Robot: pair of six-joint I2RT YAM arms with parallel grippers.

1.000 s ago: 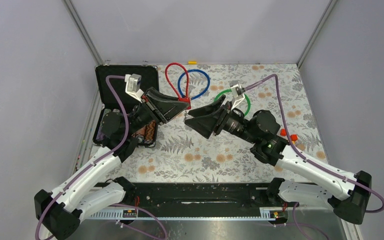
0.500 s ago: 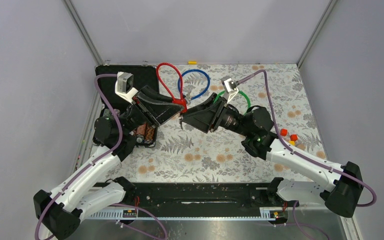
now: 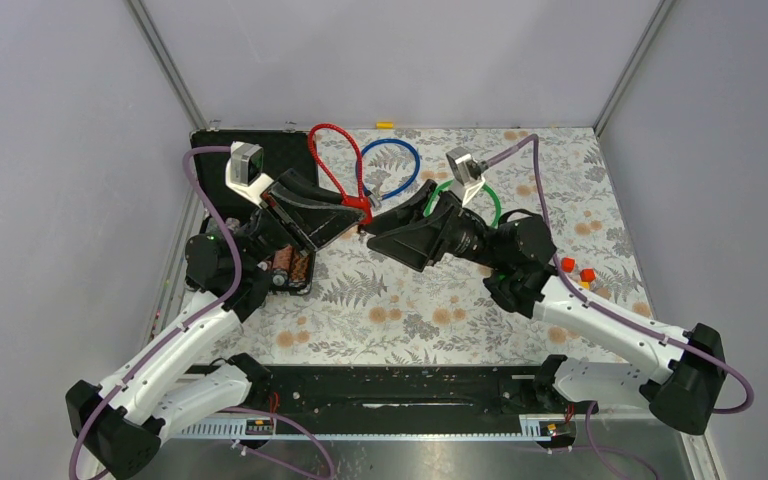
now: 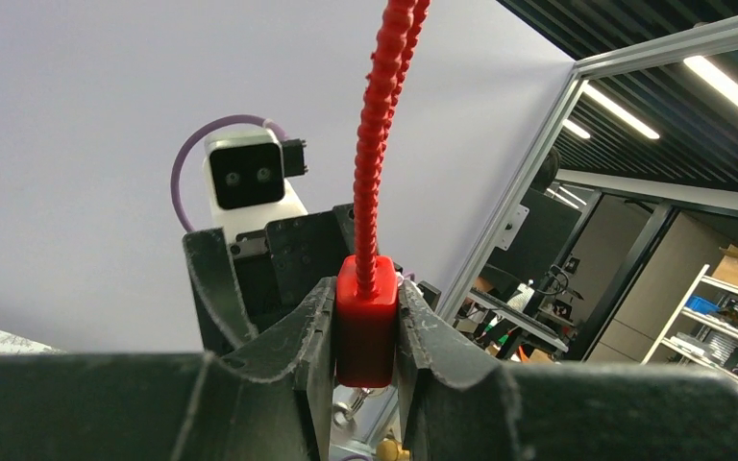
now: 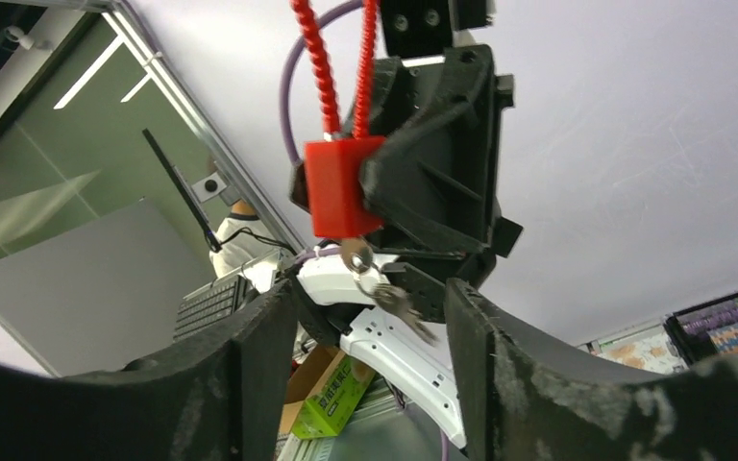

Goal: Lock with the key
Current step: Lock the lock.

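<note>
My left gripper (image 3: 352, 215) is shut on the red lock body (image 4: 365, 322) of a red cable lock, held up above the table; its red cable loop (image 3: 332, 160) rises from the body. In the right wrist view the red body (image 5: 338, 187) has a key (image 5: 356, 255) in its underside, with more keys on a ring (image 5: 399, 305) hanging below. My right gripper (image 3: 368, 232) is open and faces the lock from the right. Its fingers (image 5: 259, 365) stand on either side just below the hanging keys, not touching them.
A blue cable lock (image 3: 392, 170) and a green one (image 3: 490, 205) lie on the floral table at the back. An open black case (image 3: 222, 150) sits at the back left. Small red and orange pieces (image 3: 578, 270) lie at the right.
My left gripper has lifted the red lock. My right gripper has risen a little, closing up to the lock and its keys.
</note>
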